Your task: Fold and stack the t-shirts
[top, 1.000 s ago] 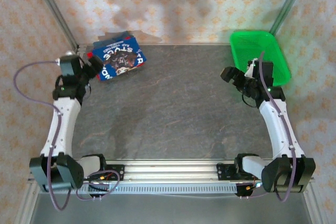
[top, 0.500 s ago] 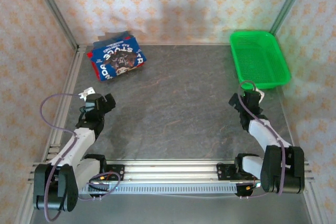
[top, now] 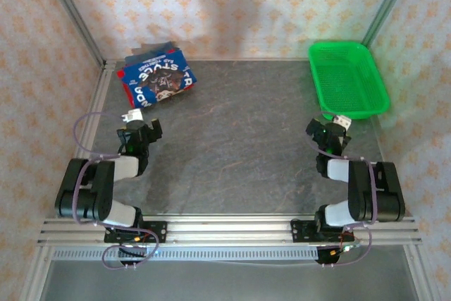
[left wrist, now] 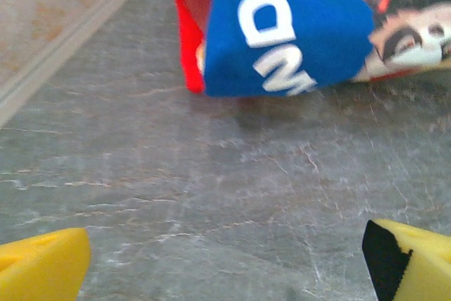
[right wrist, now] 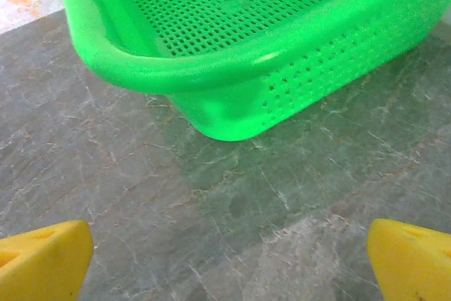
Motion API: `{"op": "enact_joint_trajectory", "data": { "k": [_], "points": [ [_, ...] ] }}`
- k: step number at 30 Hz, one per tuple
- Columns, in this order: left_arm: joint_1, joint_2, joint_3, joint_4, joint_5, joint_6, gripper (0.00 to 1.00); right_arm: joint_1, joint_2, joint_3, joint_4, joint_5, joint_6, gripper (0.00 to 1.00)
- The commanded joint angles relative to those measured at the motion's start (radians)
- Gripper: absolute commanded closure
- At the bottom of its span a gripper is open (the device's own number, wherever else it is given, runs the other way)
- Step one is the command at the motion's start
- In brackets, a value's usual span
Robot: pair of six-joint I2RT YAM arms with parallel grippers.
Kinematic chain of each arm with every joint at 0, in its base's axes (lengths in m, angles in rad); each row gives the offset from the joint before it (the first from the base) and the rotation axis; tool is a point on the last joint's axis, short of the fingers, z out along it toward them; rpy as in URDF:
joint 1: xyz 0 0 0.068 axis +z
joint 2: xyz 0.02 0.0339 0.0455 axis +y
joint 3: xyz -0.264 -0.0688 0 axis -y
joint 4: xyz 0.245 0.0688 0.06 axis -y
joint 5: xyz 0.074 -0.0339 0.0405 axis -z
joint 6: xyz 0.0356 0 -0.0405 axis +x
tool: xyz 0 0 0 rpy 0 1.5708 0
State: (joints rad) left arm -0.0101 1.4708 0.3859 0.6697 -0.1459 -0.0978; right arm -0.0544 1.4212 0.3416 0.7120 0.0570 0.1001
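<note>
Left gripper (top: 141, 130) and right gripper (top: 325, 132): both gaping, nothing held.
Folded t-shirts (left wrist: 282, 26) ahead of the left claw, long axis crosswise, top cropped; green basket (right wrist: 211, 75) ahead of the right.

A robotics test cell, not a home: a left arm (top: 106, 174) and a right arm (top: 359, 188) sit bolted to an aluminium rail (top: 225, 230) at the near edge of a grey stone-look table (top: 232, 139), with purple cables (top: 79, 135) looping from their joints. Wallpaper-patterned panels (top: 232, 5) held between bare metal posts (top: 74, 15) box in the bench like a stage set. A green plastic basket (top: 349, 79) and folded t-shirts (top: 156, 79) lie on it.
</note>
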Motion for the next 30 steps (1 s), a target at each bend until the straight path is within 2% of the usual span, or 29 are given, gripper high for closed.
{"op": "enact_joint_trajectory", "data": {
  "k": [1, 2, 3, 4, 6, 8, 10, 13, 19, 30],
  "points": [
    [-0.014, 0.023, 0.004, 0.135, 0.004, 0.061, 0.0, 0.034, 0.048, 0.01, 0.161, 0.029, -0.069, 0.01],
    [-0.014, 0.017, 0.01, 0.122, 0.005, 0.058, 0.0, 0.042, 0.076, 0.021, 0.147, 0.031, -0.074, 0.01],
    [-0.014, 0.019, 0.01, 0.118, 0.004, 0.058, 0.0, 0.055, 0.132, 0.018, 0.238, 0.047, -0.089, 0.01],
    [-0.015, 0.019, 0.01, 0.126, 0.005, 0.059, 0.0, 0.075, 0.142, 0.024, 0.242, 0.084, -0.104, 0.01],
    [-0.015, 0.02, 0.011, 0.123, 0.005, 0.06, 0.0, 0.075, 0.1, 0.044, 0.129, 0.09, -0.094, 0.01],
    [-0.015, 0.02, 0.013, 0.119, 0.004, 0.062, 0.0, 0.077, 0.131, 0.019, 0.239, 0.093, -0.104, 0.01],
    [-0.016, 0.02, 0.014, 0.117, 0.004, 0.062, 0.0, 0.077, 0.103, 0.03, 0.166, 0.092, -0.1, 0.01],
    [-0.016, 0.019, 0.013, 0.115, 0.004, 0.06, 0.0, 0.083, 0.125, 0.007, 0.248, 0.114, -0.1, 0.01],
    [-0.017, 0.02, 0.013, 0.115, 0.003, 0.063, 0.0, 0.083, 0.119, 0.048, 0.162, 0.018, -0.138, 0.01],
    [-0.017, 0.019, 0.013, 0.115, 0.004, 0.064, 0.0, 0.073, 0.123, 0.05, 0.161, -0.021, -0.14, 0.01]
  ]
}}
